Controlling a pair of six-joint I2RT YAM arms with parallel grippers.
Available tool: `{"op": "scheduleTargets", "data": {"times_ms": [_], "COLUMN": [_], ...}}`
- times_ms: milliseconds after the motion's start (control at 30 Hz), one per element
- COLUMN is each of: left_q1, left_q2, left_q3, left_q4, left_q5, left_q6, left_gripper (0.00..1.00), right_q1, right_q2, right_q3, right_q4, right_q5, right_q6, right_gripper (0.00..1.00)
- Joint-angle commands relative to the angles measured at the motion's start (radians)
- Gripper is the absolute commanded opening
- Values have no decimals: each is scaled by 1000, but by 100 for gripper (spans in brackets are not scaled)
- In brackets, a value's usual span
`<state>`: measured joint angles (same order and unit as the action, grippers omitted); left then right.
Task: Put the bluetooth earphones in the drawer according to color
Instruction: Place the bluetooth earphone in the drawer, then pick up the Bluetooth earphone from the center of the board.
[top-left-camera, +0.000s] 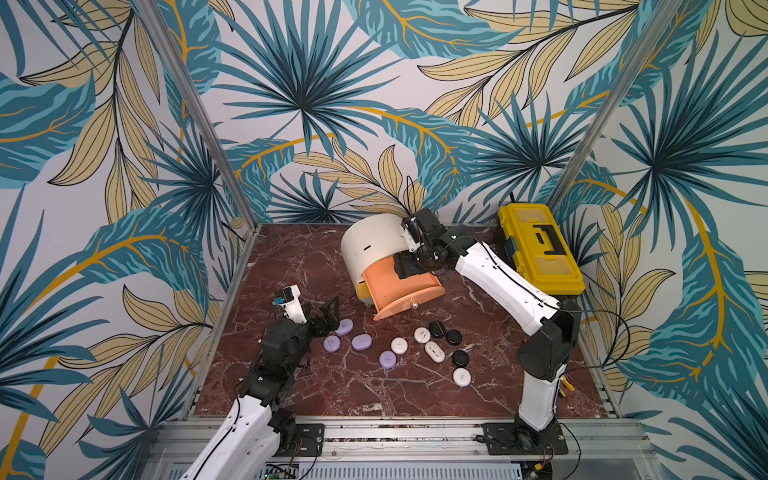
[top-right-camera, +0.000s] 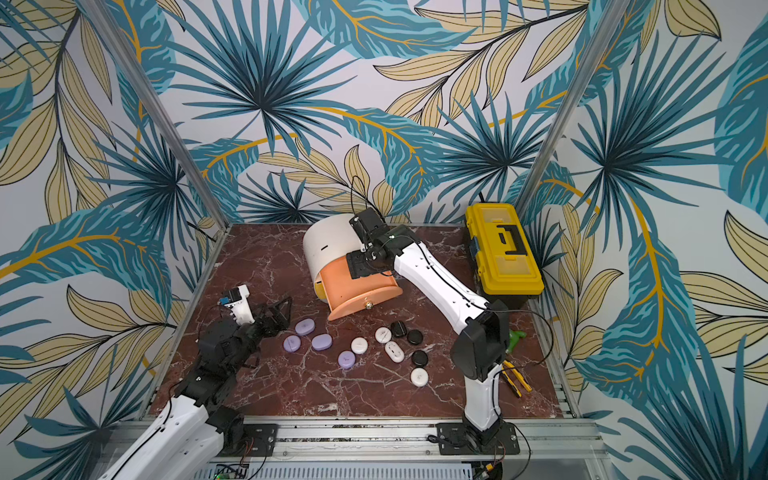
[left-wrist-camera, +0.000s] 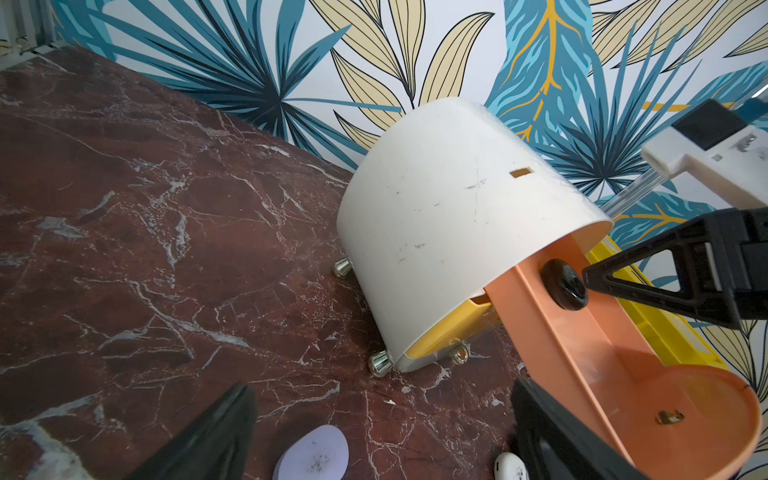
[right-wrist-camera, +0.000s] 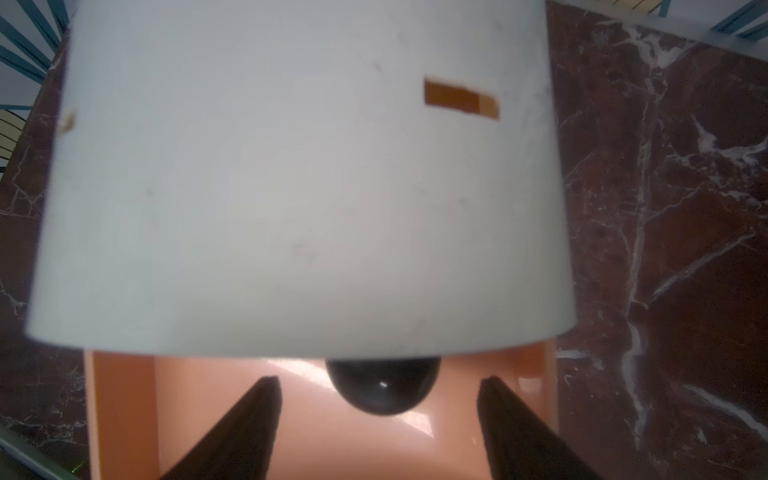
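Along the near edge runs the aluminium rail carrying both arm bases. Just beyond it, on the red marble table, the earphones lie loose: four lilac cases to the left, four white cases in the middle, three black cases to the right. Farther back, the cream cabinet has its peach drawer pulled out toward the near side. The right hand hangs in that drawer, jaws spread and gripping nothing. A black case lies on the drawer floor just past its tips, partly under the cabinet shell. The left hand is wide open and empty, beside the farthest lilac case. This looks like the release of a black earphone. Next the right hand should rise clear of the drawer walls and fetch another black case without nudging the white ones beside it. The yellow drawer beneath is barely open and will need pulling out for another colour.
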<state>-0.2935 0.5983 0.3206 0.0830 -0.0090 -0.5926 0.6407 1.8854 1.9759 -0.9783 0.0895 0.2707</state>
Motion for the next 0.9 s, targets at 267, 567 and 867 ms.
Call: {"op": "scheduleTargets", "data": {"times_ms": [267, 567, 867], "left_q1": [4, -28, -278], "left_q2": [-40, -44, -103], "left_q3": [-10, -3, -7], "left_q4": [-1, 5, -98], "left_q5": [95, 171, 41], "left_q6": [8, -7, 31], "left_gripper": [100, 100, 100], "right_q1": [1, -20, -181], "right_q2": [-326, -643, -883], "right_q3": [-211, -566, -893], "right_q4": [60, 160, 246], "right_q5": [87, 283, 265], "right_q6": [19, 60, 120], "right_gripper": [99, 100, 100]}}
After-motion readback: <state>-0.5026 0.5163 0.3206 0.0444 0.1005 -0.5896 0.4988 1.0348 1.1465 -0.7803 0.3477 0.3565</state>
